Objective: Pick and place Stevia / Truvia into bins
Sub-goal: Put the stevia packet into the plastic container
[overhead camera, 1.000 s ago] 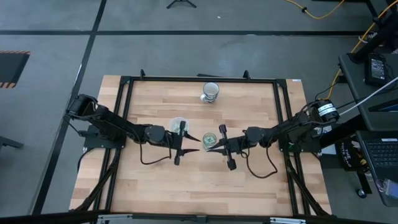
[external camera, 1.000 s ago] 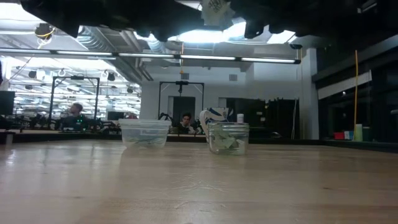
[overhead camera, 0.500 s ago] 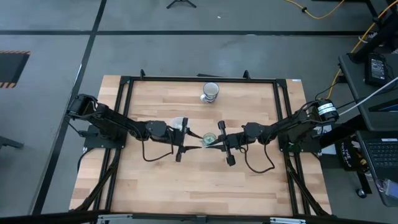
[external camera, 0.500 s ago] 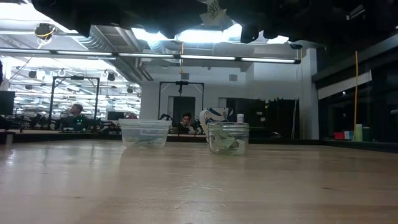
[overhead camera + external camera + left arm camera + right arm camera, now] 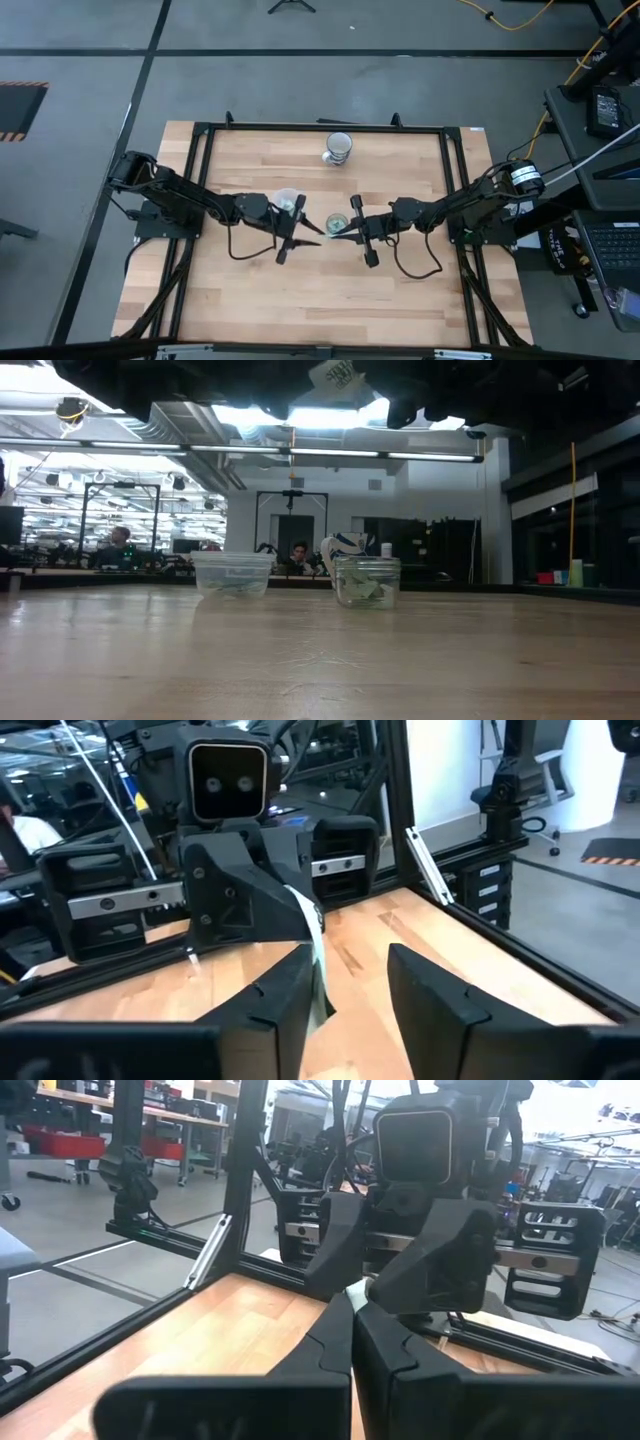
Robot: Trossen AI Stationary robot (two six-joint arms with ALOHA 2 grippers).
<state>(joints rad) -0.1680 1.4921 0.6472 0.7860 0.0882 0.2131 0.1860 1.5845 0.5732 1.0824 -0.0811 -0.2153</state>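
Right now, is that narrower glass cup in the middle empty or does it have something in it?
Not empty. In the low view the narrower clear cup stands upright with green-and-white packets piled in its lower half.

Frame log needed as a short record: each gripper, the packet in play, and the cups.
left gripper: open, fingers apart, close up to the packet
right gripper: shut on the packet, facing the left gripper over mid-table
packet: green and white, in the air, held by the right gripper
wide cup: upright on the table, contents unclear
narrow cup: upright beside it, packets inside
ribbed cup: near the far edge, apart from the others
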